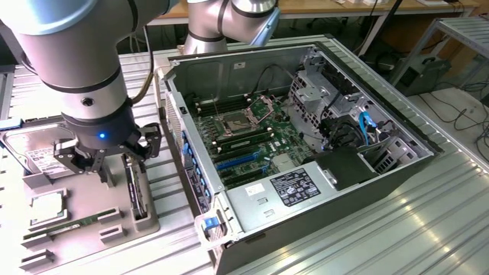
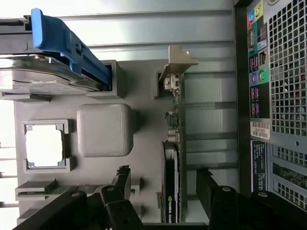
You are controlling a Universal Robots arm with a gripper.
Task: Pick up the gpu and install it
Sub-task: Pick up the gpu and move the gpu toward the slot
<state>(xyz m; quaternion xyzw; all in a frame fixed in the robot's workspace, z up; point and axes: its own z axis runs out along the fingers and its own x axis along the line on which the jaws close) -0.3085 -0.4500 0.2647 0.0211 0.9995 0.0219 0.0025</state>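
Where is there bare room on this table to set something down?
Bare table runs along the case on the exterior view's right. The tray is crowded: drive, processor, memory stick, gpu, gripper above. The strip between tray and case is narrow.

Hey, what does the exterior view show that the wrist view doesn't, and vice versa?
Exterior view: the green motherboard inside the open computer case. Wrist view: the outer face of the case's perforated rear panel, with coloured ports. Both: the thin black gpu card standing on edge in the grey tray, the open end effector over it, and the silver hard drive.
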